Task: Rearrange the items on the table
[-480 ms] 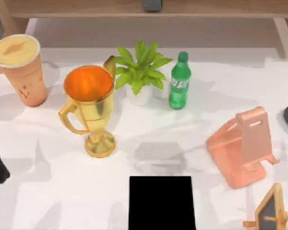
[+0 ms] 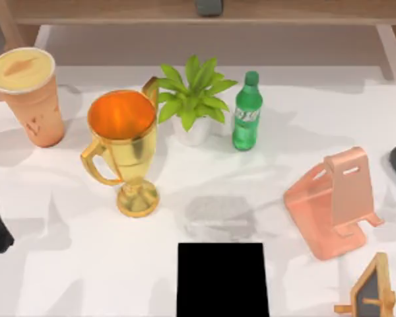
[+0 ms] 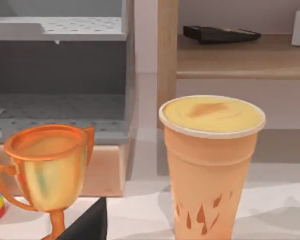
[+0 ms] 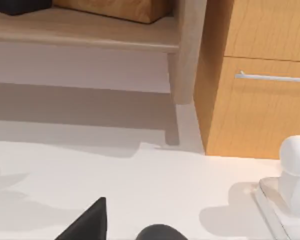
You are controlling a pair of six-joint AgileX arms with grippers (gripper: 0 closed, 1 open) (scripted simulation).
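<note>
One cup stands on the table at 10 o'clock, beside one trophy. One plant and one bottle stand at 12, one pink stand at 3, one black pad at 6. Both grippers: jaw state cannot be told.

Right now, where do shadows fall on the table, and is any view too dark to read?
Top view: soft grey shadows lie on the table beside the orange cup and under the trophy. Left wrist view: the cup is evenly lit. Right wrist view: a shelf shadow crosses the tabletop. No view is dark.
</note>
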